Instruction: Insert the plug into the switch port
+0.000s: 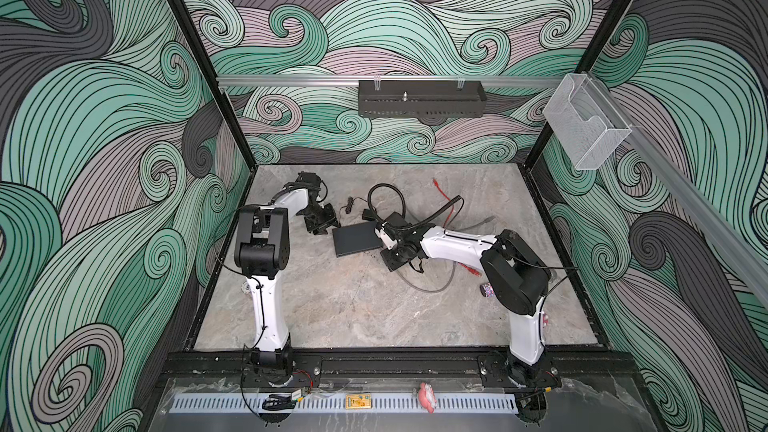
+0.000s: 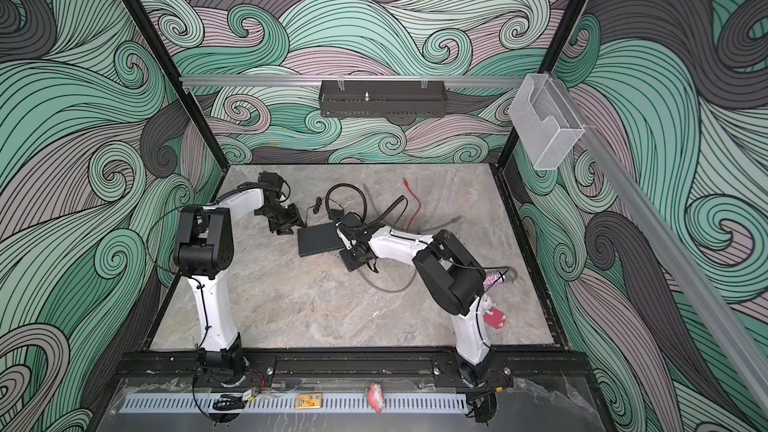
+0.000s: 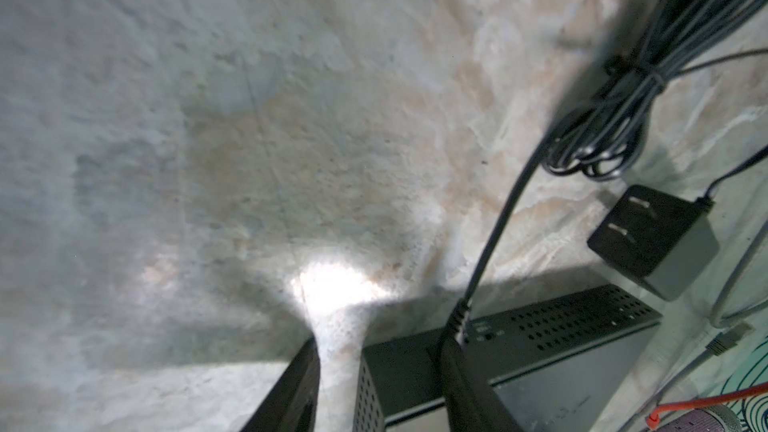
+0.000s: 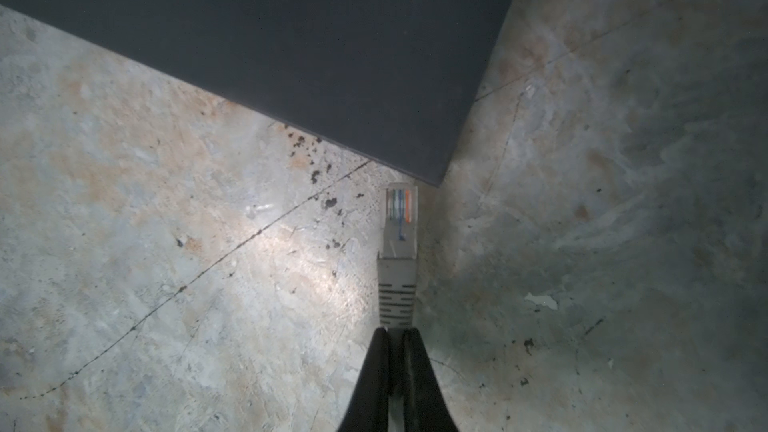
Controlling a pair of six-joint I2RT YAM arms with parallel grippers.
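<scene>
Ports unseen; right gripper [image 4: 395, 332] pinches plug [image 4: 399, 222] by switch's [image 1: 357, 241] four o'clock corner; left gripper [image 3: 378, 351], cut off, straddles switch unclenched.

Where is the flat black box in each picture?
In a top view: the switch lies mid-table, between the two arms.
In a top view: same spot, mid-table between the arms.
Left wrist view: beside the black adapter, its vented side showing.
Right wrist view: the big dark slab, one corner nearly meeting the grey plug.
Shared landmark: the marbled tabletop under it, in every view.
</scene>
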